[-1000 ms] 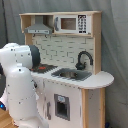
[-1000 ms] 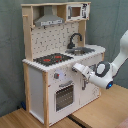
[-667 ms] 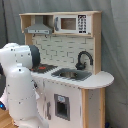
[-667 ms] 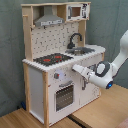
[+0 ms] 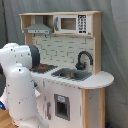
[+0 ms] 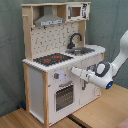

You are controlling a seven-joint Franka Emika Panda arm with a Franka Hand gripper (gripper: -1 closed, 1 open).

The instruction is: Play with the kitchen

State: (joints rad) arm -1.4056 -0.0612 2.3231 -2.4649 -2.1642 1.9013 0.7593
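The kitchen (image 5: 60, 50) is a tall white and light-wood toy with a grey hood (image 5: 39, 29), a microwave (image 5: 70, 23), a black faucet (image 5: 84, 57) and a sink (image 5: 72, 75). In the second exterior view the kitchen (image 6: 50, 37) shows its black-red stovetop (image 6: 52, 59), a knob (image 6: 56, 76) and a windowed oven door (image 6: 65, 96). My gripper (image 6: 74, 71) reaches in from the second exterior view's right. It sits against the front panel just below the counter edge, right of the knob and above the oven door. In the first exterior view the arm's own body hides it.
The arm's bulky white links (image 5: 20, 85) stand in front of the kitchen's left half in the first exterior view. A light wooden surface (image 6: 100, 110) lies under the kitchen. A grey-green curtain (image 6: 10, 50) hangs behind.
In the second exterior view the gripper has turned a little at the wrist but stayed in the same place. The kitchen itself has not changed.
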